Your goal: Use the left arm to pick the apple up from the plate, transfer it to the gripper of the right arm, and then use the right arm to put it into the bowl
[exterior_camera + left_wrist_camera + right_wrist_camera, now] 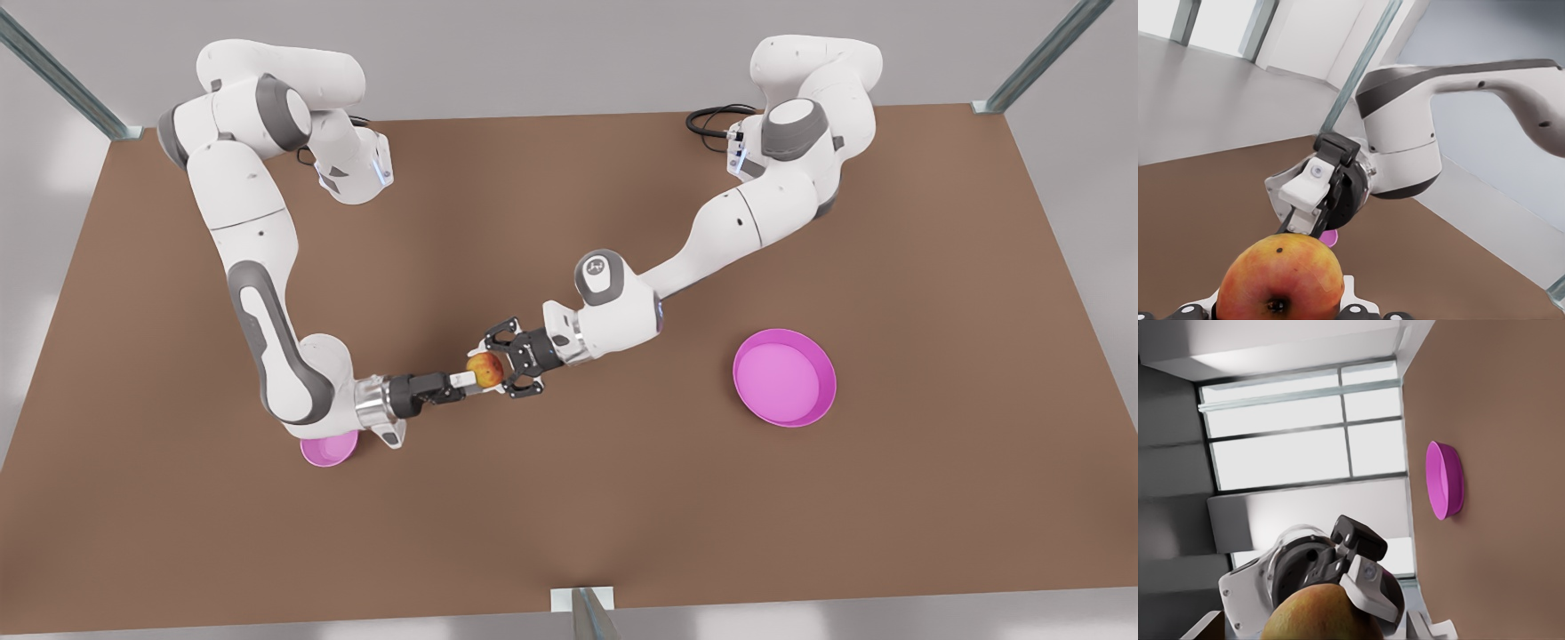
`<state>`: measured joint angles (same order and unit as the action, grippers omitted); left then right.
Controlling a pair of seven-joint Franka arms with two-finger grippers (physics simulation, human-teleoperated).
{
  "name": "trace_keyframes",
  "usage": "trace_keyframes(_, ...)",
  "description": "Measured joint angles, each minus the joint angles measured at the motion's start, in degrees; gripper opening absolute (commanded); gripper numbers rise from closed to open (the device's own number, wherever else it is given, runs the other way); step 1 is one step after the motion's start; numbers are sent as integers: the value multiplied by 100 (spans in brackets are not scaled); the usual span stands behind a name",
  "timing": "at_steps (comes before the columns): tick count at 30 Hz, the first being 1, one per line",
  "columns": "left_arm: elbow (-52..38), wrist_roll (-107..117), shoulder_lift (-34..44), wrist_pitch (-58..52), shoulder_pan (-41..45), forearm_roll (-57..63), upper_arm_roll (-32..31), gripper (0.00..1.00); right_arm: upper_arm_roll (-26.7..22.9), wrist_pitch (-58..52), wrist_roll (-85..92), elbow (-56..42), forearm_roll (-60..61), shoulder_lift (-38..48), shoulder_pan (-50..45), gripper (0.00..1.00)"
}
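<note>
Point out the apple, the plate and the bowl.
apple (484,368), front view, its red-orange side between the two grippers.
plate (786,413), front view, its low near rim.
bowl (325,451), front view, its visible edge under the arm.

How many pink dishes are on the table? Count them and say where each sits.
2. The plate lies toward the front view's right, apart from both arms. The bowl sits toward the front view's left, partly hidden under the right arm.

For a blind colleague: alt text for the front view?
Two robot arms meet at an apple above a table: left gripper from the front view's right, right gripper from its left. A pink plate lies farther right; a pink bowl sits under the right arm.
</note>
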<state>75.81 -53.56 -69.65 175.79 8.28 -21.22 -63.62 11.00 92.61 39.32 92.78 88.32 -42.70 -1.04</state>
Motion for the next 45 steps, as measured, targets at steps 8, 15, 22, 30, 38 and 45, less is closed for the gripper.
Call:
trace_keyframes(8,-13,-100,-32,-4,7,0,11,67,5,-256,474,321,-7,-17,49,100)
trace_keyframes(15,-18,-156,-42,-6,15,0,19,67,140,-319,771,315,22,24,29,100)
trace_keyframes(22,-20,-194,-42,-8,15,0,19,69,161,-272,975,305,116,6,-29,57)
trace_keyframes(30,-17,-220,-43,-36,15,2,19,100,161,-258,1133,296,139,14,-13,58)
trace_keyframes(38,34,-237,-38,-47,-40,-5,87,99,156,-296,1232,301,102,42,78,59)
trace_keyframes(45,2876,-307,1327,-654,-3079,22,-111,100,158,-452,1291,311,-326,45,548,61)
